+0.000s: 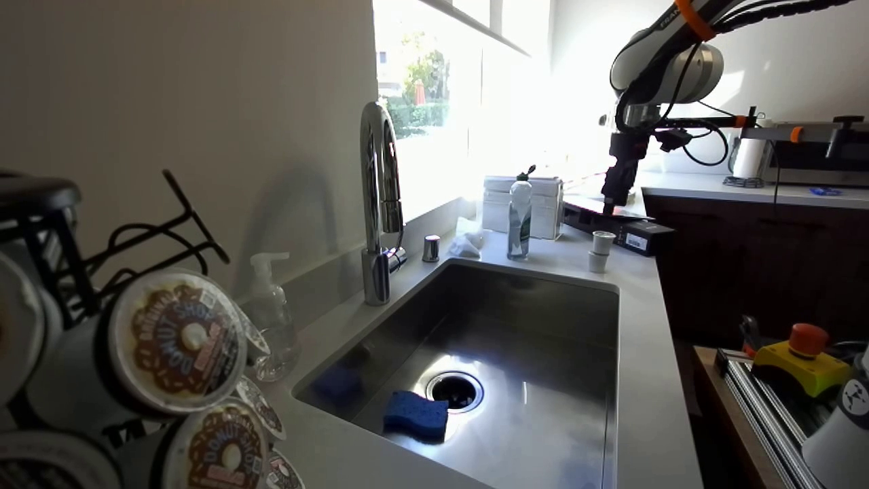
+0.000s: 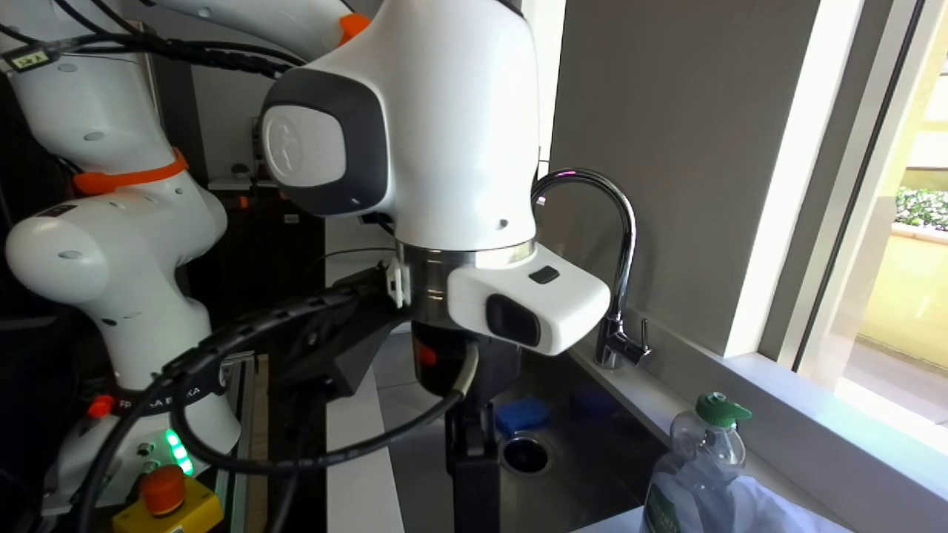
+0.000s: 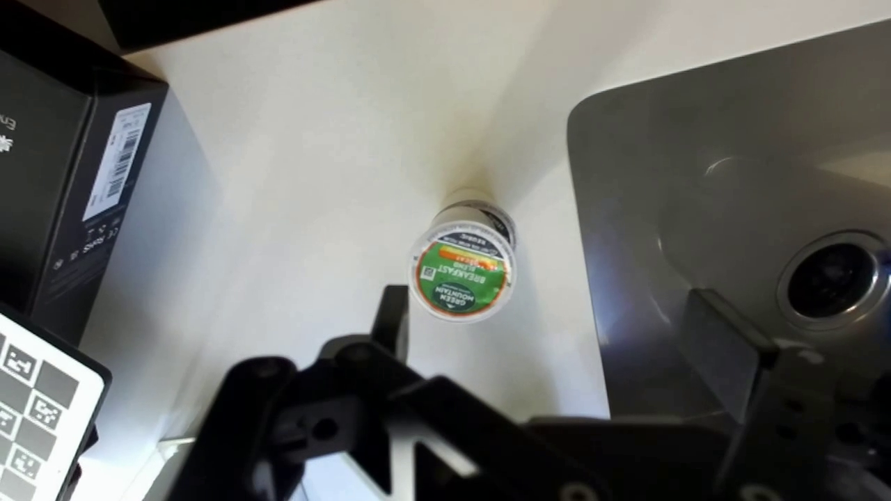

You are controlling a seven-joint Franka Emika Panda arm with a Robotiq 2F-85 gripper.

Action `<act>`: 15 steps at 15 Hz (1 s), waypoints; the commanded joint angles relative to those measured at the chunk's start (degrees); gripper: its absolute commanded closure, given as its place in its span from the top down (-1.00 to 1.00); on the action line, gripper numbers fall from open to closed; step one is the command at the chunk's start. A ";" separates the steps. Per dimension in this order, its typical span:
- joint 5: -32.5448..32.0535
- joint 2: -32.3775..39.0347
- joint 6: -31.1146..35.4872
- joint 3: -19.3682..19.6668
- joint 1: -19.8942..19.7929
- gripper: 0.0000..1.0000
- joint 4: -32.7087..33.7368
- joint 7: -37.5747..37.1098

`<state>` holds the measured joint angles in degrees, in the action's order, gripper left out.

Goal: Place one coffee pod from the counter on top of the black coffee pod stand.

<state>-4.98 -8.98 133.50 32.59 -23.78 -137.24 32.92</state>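
The end effector (image 3: pixel 561 327), jaws wide apart, hangs above the worktop (image 3: pixel 313 174), where two stacked pods (image 3: pixel 462 273) stand near the sink (image 3: pixel 626 174). In an exterior view, the stand (image 1: pixel 42 195) bears other pods (image 1: pixel 178 341).

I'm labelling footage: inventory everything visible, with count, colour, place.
Counter: one, pale grey, all views
Sink: one, silver, in counter
Sponge: one, blue, in sink
Tap: one, chrome, beside sink
Pump bottle: one, clear, near tap
Dish soap bottle: one, clear, near sink
Labelled box: one, black, on counter
Coffee pod stand: one, black, exterior view foreground
Donut Shop pods: at least two, brown-lidded, on stand
Stacked coffee pods: two, white, green upper lid, on counter
Robot arm: one, white, over counter
Gripper: one, black, open, over counter
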 commanded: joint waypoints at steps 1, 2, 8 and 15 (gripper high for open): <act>2.17 1.30 0.78 0.65 -0.02 1.00 0.19 4.40; 2.17 1.57 0.83 0.71 -0.05 1.00 0.20 5.30; 4.49 4.70 4.86 1.73 -0.17 1.00 0.42 14.83; 14.12 8.73 7.20 1.05 -0.56 1.00 0.70 26.95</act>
<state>4.90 -2.78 139.70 34.06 -23.95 -137.18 54.55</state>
